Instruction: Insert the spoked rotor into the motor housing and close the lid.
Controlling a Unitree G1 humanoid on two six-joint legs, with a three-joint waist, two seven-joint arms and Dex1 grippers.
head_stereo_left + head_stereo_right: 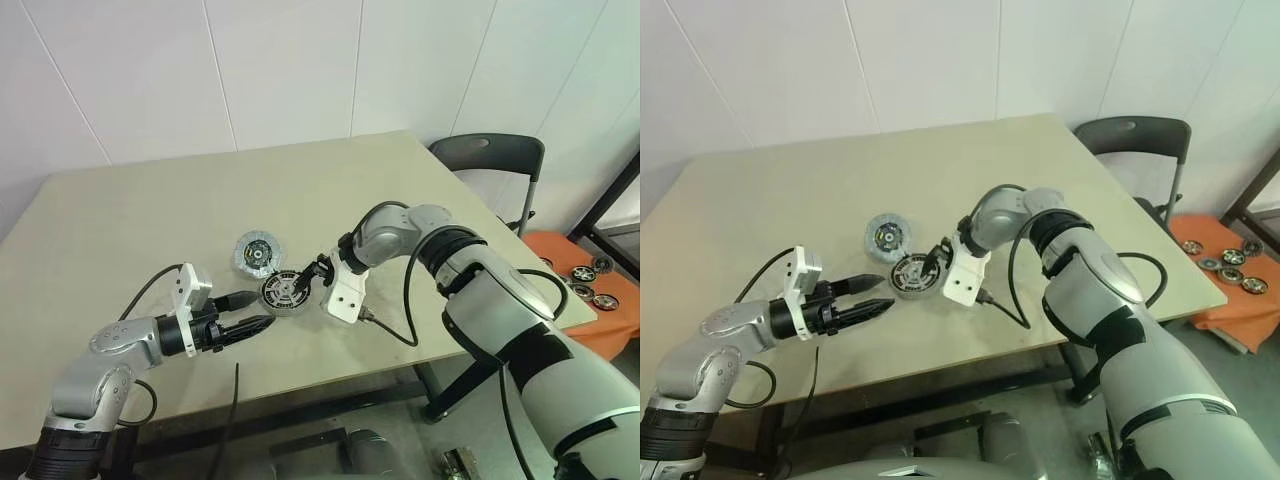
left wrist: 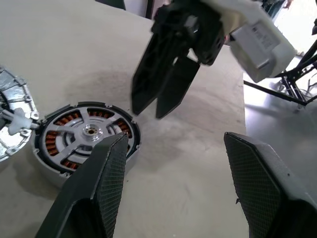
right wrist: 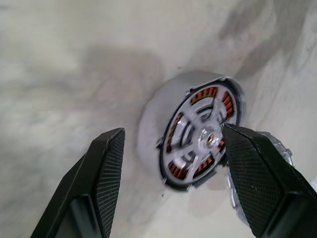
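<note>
The motor housing sits on the table, its copper windings showing through the spoked rotor, which lies seated in it with its black rim on top. Beside the housing, on its far side, lies the silver lid, flat on the table. My right gripper hangs open just over the housing's right edge, pointing down at it, nothing between its fingers. To the housing's near left, my left gripper is open and empty, pointing level toward it, a short gap away.
The beige table reaches far left and back. A black cable trails from the right wrist across the near right of the table. A dark chair stands beyond the right corner, and an orange surface there holds several motor parts.
</note>
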